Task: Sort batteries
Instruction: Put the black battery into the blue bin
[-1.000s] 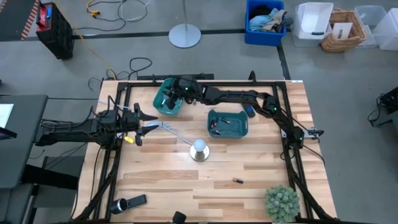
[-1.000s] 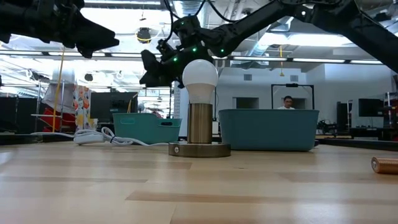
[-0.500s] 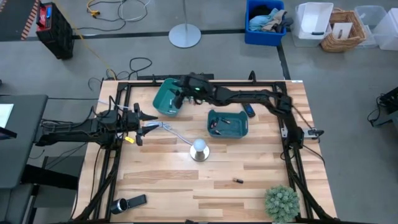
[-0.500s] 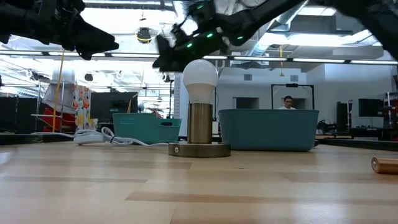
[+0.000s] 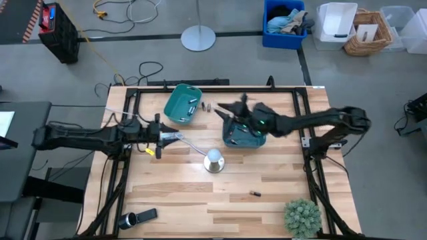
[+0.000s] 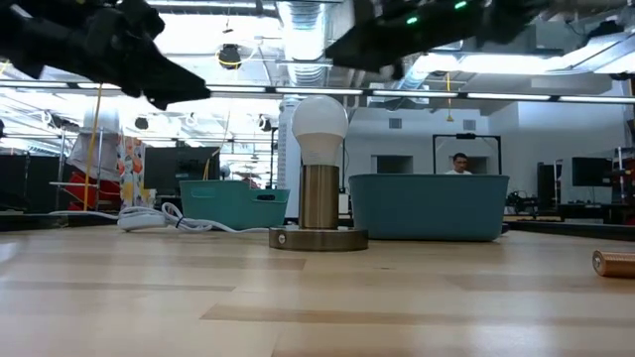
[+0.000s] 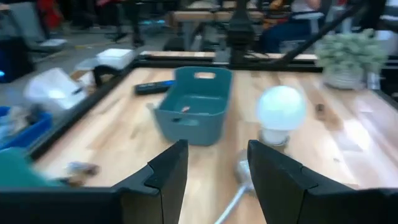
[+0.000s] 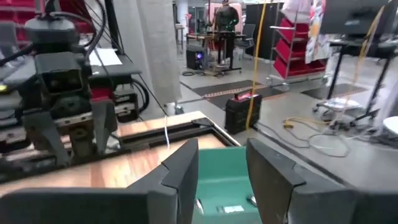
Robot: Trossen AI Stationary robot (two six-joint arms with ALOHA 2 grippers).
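Wooden desk [image 5: 200, 193] with a black frame, concrete floor all around. Right claw [image 5: 230, 113] hangs over the teal bin [image 5: 245, 137] mid-desk, fingers spread with nothing between them. Left claw [image 5: 163, 131] reaches in from the left edge beside the white cable, also spread and empty. Second teal bin [image 5: 182, 105] sits near the far edge, batteries [image 5: 208, 107] just beside it. The top-down and low views show the lone battery [image 5: 254, 194] lying in the open near-side stretch. Lamp [image 5: 213, 159] stands mid-desk.

2 teal bins [image 5: 179, 111] [image 5: 257, 140], 1 lamp [image 5: 213, 160], 1 plant [image 5: 302, 217]. Loose batteries: 1 near front [image 5: 254, 194], 2 btwn bins [image 5: 207, 107]. 2 arms.
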